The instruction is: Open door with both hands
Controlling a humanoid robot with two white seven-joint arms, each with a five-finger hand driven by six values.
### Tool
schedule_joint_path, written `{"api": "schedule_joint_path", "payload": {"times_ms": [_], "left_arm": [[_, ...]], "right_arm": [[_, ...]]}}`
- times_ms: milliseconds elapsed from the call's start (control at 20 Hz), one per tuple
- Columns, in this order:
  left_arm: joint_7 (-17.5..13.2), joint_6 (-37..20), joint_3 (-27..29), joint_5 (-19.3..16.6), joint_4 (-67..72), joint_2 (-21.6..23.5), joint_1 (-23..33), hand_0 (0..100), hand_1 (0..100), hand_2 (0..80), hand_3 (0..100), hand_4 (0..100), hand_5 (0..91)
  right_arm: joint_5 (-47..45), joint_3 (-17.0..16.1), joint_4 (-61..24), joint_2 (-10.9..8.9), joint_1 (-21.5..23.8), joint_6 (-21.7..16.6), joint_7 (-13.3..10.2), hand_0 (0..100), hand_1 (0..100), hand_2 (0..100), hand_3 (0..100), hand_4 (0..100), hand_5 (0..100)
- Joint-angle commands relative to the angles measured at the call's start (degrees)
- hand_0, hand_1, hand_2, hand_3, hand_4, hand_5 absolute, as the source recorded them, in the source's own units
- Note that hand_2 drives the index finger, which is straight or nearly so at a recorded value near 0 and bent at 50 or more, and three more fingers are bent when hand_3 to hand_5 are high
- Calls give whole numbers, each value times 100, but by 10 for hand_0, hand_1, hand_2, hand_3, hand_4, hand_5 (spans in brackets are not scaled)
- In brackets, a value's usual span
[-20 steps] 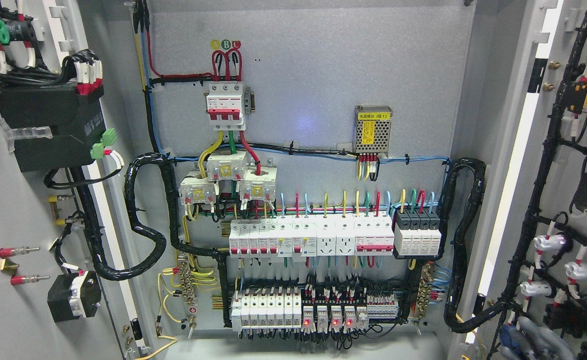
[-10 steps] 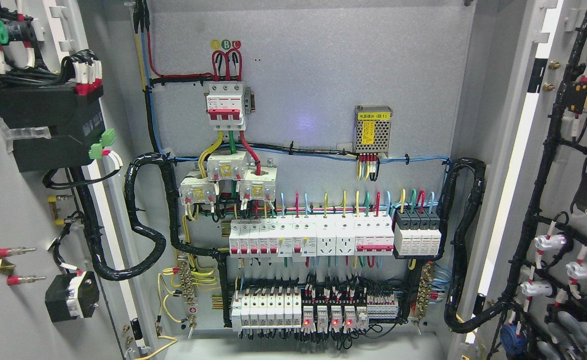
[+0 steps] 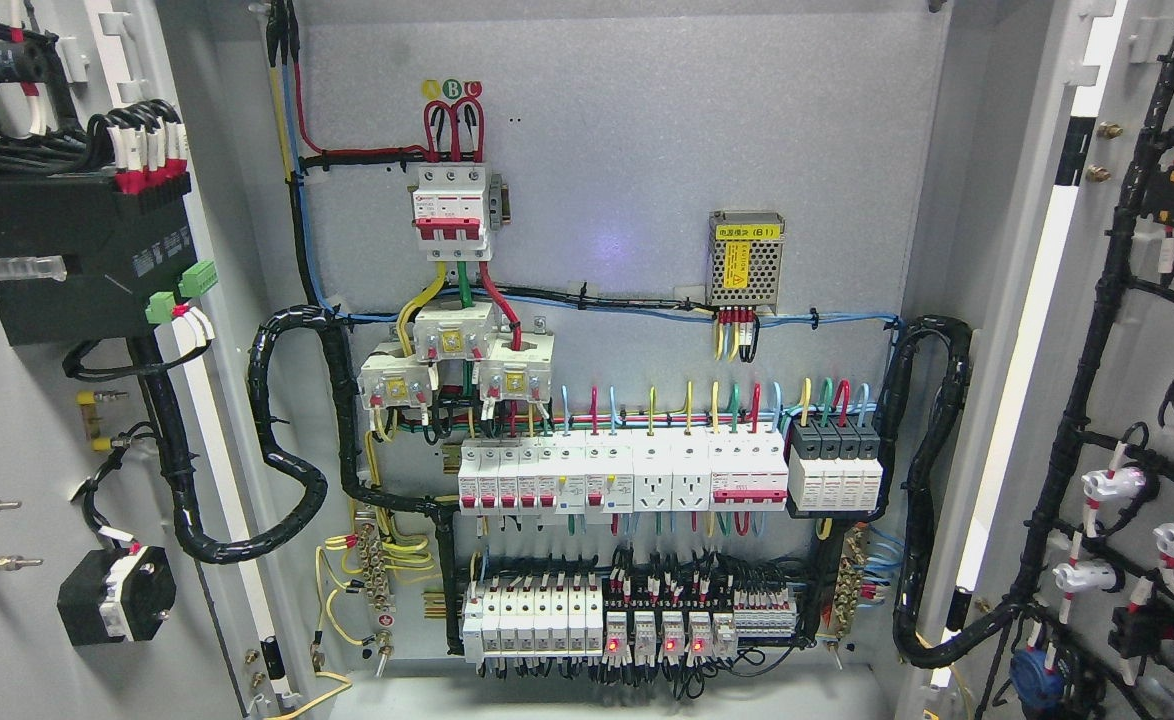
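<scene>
Standing open, both doors point(image 3: 17, 420) expose the cabinet's breakers point(image 3: 627, 480).

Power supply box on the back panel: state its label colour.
Yellow label on the power supply box, head view.

Cabinet open, both doors swung out. Left door point(image 3: 17, 420) at pic left edge, right door point(image 3: 1147, 330) at right edge; back panel point(image 3: 647, 150) between them, set behind. On back panel: main breaker point(image 3: 453, 210) upper left-centre, power supply unit point(image 3: 745, 258) to its right. Three small blocks point(image 3: 452, 362) just below main breaker. Breaker row point(image 3: 622, 478) across centre, w/ lower row point(image 3: 627, 620) beneath it. Cable loom point(image 3: 292, 460) loops from left door to panel; second loom point(image 3: 932, 480) runs down panel's right side. Meter box point(image 3: 77, 255) on left door, upper part.
</scene>
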Motion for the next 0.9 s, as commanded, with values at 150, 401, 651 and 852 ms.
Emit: {"api": "schedule_joint_path", "payload": {"times_ms": [150, 401, 651, 852], "left_arm": [[0, -2, 776, 461, 32, 372, 241, 0, 0, 0, 0, 0, 0], [0, -2, 1022, 548, 67, 390, 390, 0, 0, 0, 0, 0, 0], [0, 59, 1338, 908, 234, 478, 443, 0, 0, 0, 0, 0, 0], [0, 68, 1461, 1164, 533, 557, 434, 0, 0, 0, 0, 0, 0]], "right_arm": [[-26, -460, 70, -41, 186, -2, 2, 191, 0, 0, 0, 0, 0], [-219, -530, 61, -41, 274, -2, 2, 191, 0, 0, 0, 0, 0], [-255, -557, 61, -32, 327, -2, 2, 191, 0, 0, 0, 0, 0], [-263, -609, 70, -24, 327, -2, 2, 191, 0, 0, 0, 0, 0]]}}
